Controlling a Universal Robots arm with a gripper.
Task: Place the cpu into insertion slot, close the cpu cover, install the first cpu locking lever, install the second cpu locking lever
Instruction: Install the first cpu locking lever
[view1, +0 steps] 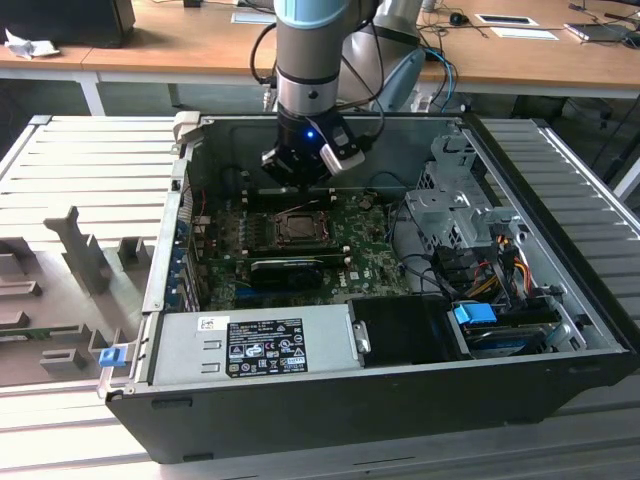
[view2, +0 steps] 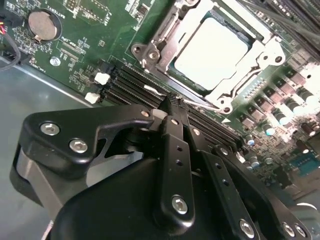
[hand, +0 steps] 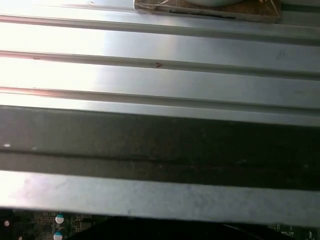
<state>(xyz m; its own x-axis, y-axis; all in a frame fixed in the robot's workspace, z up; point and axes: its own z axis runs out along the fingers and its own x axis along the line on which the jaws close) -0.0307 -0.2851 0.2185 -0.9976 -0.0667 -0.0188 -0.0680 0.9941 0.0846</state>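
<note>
The cpu (view2: 210, 52) lies framed by the flat cpu cover (view2: 265, 55), just beyond the gripper (view2: 172, 102). Its fingers (view2: 176, 140) are pressed together above the memory slots (view2: 130, 82), nothing visible between them.

cpu (view2: 212, 52) in insertion slot (view2: 239, 29), cpu cover (view2: 272, 50) over it, hand (view2: 172, 100) above memory slots (view2: 130, 85)

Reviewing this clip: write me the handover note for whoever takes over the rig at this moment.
Gripper: shut, with nothing visibly held; tips low at the socket's edge, by the memory slots.
cpu: seated in the insertion slot, with the cpu cover lying down over it.
Done: cpu placed, cover closed.
Left: the two locking levers; whether either is latched cannot be told.
</note>
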